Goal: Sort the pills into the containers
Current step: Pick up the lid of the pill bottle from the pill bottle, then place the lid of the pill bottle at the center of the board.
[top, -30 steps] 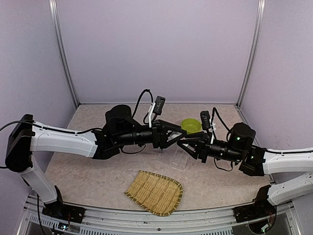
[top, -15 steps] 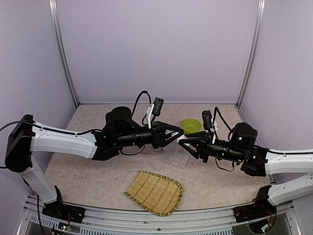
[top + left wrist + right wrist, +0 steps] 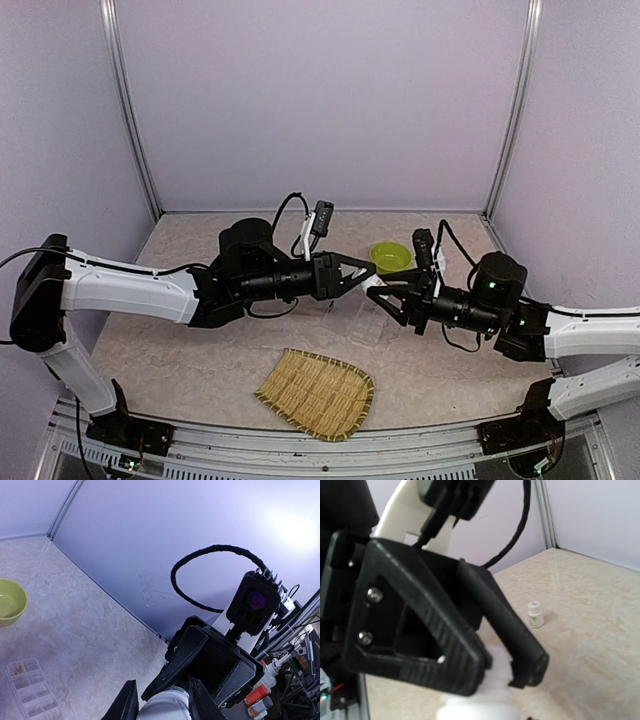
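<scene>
Since a second ago the left gripper (image 3: 367,270) has narrowed from wide open onto the top of the white bottle (image 3: 162,707); the right gripper (image 3: 382,294) clamps its base. Both hang above the clear organiser box (image 3: 366,322) on the table (image 3: 200,350). A weak hold while twisting could slip and spill its contents outside the compartments.

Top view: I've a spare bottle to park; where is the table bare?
Bare: between left arm and bamboo tray; right of the tray, before right arm. Crowded: centre, where left pincer and right pincer grip a white bottle above the organiser box.
</scene>
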